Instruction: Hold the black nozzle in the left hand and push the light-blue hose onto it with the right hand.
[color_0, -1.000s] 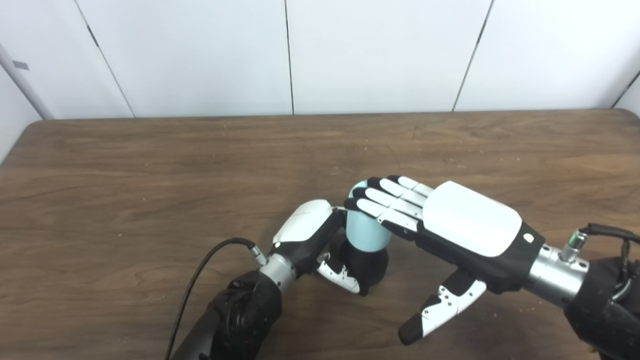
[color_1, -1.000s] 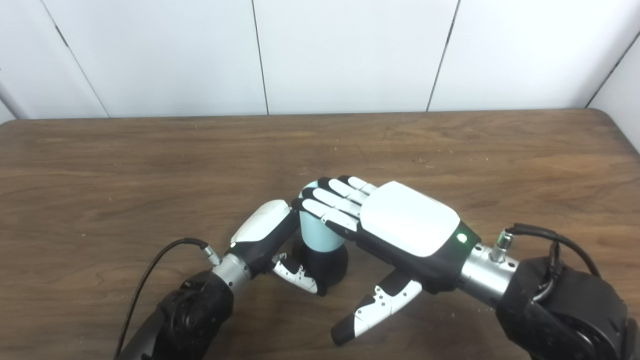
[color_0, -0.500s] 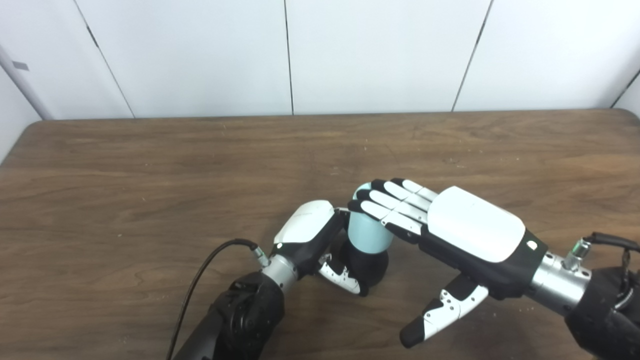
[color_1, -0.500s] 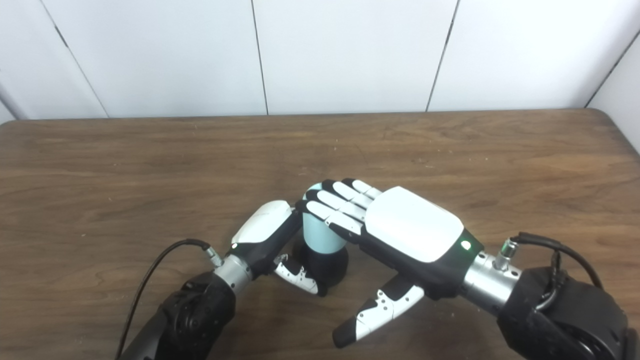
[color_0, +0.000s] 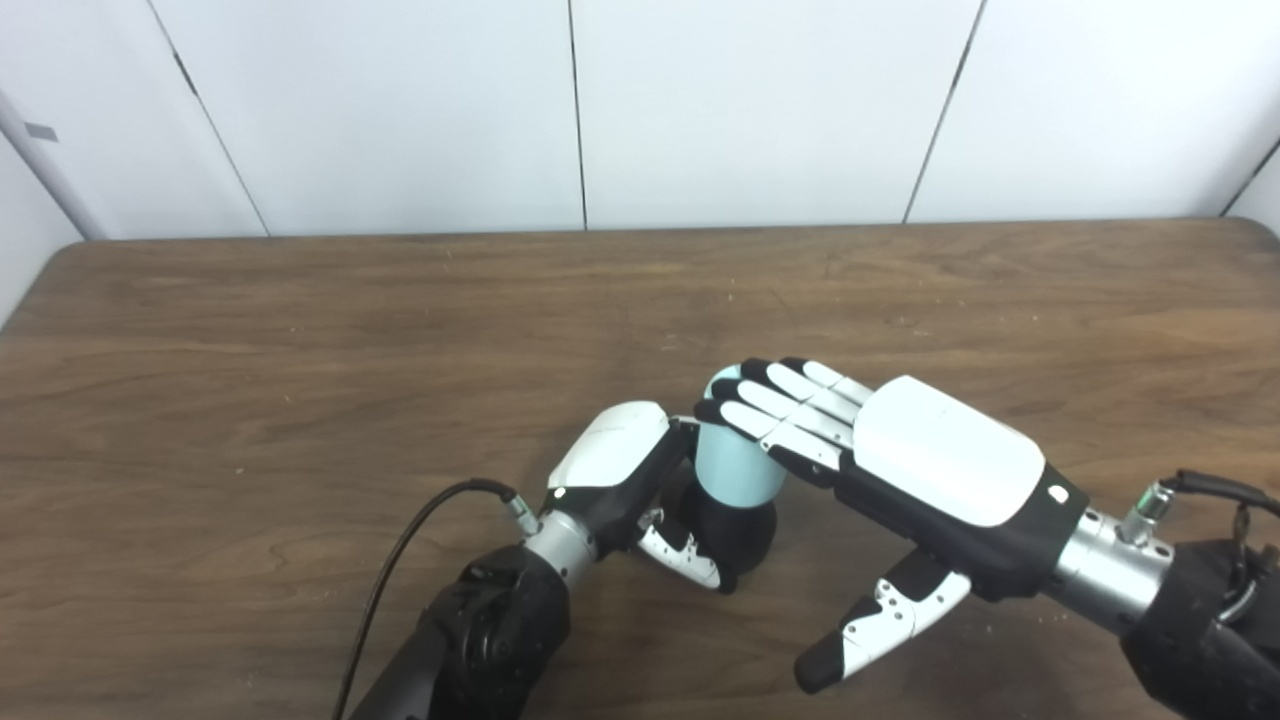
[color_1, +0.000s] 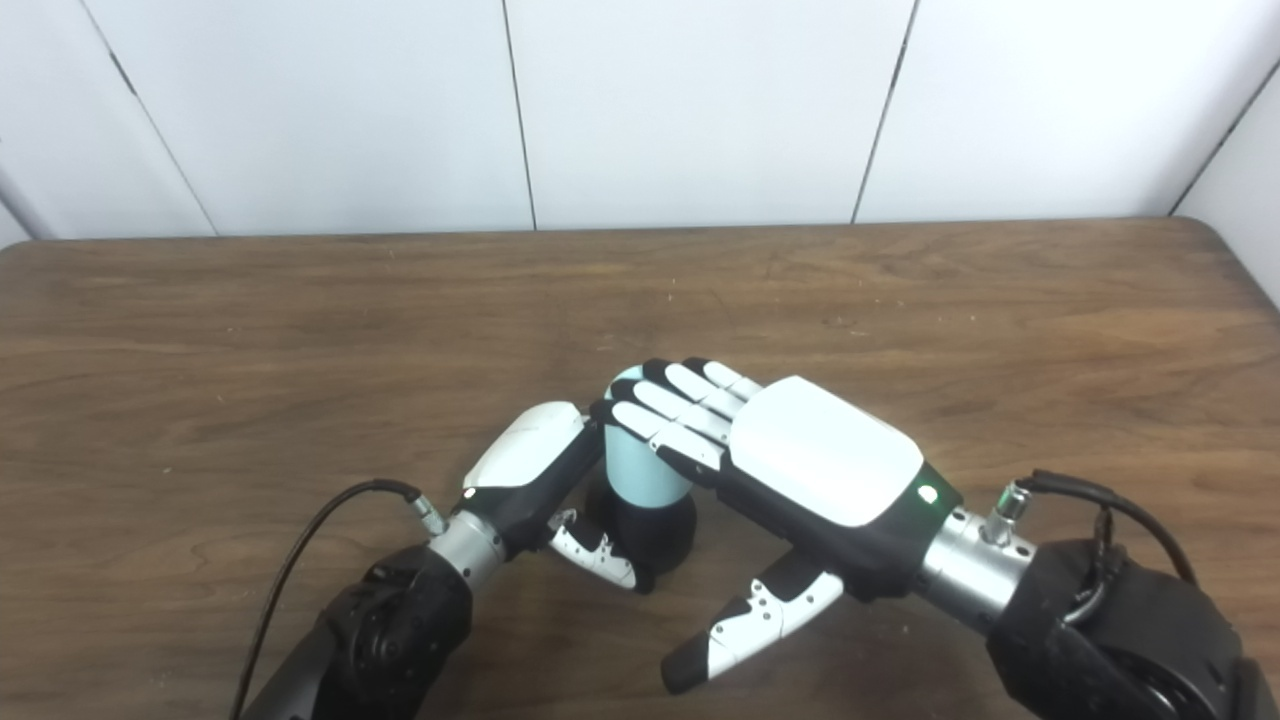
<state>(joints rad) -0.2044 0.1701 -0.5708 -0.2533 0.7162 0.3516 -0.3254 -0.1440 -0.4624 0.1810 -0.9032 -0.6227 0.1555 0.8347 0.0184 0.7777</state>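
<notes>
The black nozzle (color_0: 737, 533) stands upright on the table near the front middle, and my left hand (color_0: 625, 470) is shut on its base, thumb curled round the front. The light-blue hose (color_0: 735, 465), a short cylinder, sits upright on top of the nozzle. My right hand (color_0: 900, 460) lies flat and open over the hose, its fingers (color_0: 775, 405) resting across the hose's top, its thumb (color_0: 880, 620) hanging free below. The hose's top end is mostly hidden under those fingers.
The brown wooden table (color_0: 300, 340) stretches wide to the left, right and back. White wall panels (color_0: 760, 100) stand behind its far edge. A black cable (color_0: 400, 560) loops off my left wrist.
My right hand has shifted slightly lower over the hose. The left hand, nozzle and hose have barely moved.
</notes>
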